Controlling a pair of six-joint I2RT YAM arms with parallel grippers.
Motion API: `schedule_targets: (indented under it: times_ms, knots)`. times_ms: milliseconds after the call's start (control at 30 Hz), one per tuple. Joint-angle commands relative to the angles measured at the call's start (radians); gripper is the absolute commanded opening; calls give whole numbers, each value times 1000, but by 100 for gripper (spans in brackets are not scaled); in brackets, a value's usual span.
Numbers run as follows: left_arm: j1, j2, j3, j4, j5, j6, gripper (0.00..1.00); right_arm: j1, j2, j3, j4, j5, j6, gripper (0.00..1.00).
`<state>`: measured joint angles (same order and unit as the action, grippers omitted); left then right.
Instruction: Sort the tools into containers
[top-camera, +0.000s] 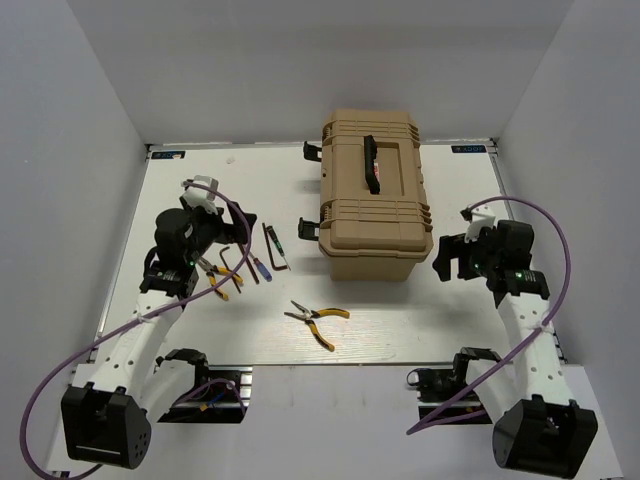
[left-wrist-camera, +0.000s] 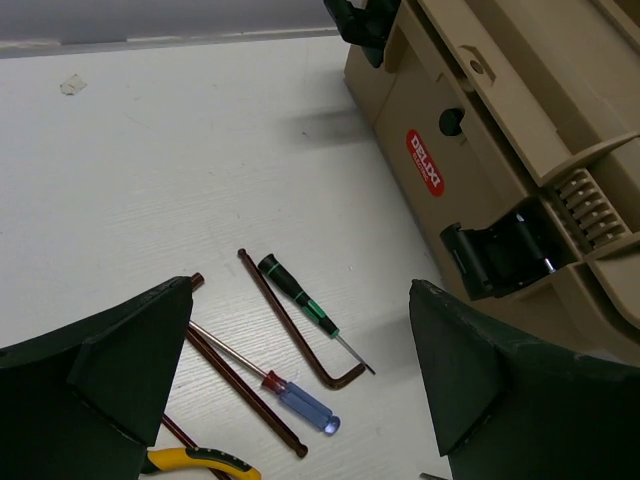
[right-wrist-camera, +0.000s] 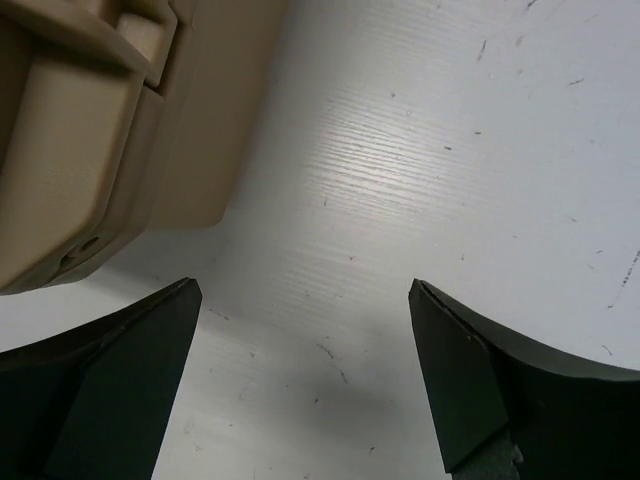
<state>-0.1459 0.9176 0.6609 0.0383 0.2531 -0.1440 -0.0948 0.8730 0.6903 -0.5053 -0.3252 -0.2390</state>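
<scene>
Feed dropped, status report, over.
Left gripper open over thin screwdrivers, dark hex keys. Right gripper open beside tan plastic toolbox. Toolbox shut; yellow-handled pliers loose.

A white surface (top-camera: 420, 320) with a fine wood-like grain and faint dark scuffs fills the middle; plain pale grey panels enclose it, a left wall (top-camera: 60, 150), a back wall (top-camera: 280, 60) and a right wall (top-camera: 590, 120); the light is even and soft, casting only dim, blurred shadows.

Both arms lean forward. The left gripper (left-wrist-camera: 301, 288) is wide open and empty. The right gripper (right-wrist-camera: 303, 288) is too.
</scene>
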Motion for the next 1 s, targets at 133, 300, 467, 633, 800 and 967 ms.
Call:
schedule_targets:
  times_ms: [133,300,467,633,800,967]
  knots:
    - [0,-5,-10,28,40,-6,100,-19,-98,9,-111,-265,-193,91]
    - [0,-5,-10,38,77,-16,100,-16,-16,267,-260,-265,-250,23]
    - [0,13,-10,49,121,-16,77,1,134,501,-262,-365,-114,9]
    - [0,33,-10,58,155,-16,5,69,297,650,-147,-350,73,24]
    - [0,66,-10,58,228,3,19,228,521,866,-102,-219,174,32]
    - [0,86,-1,49,238,12,81,340,751,1132,-105,-100,279,53]
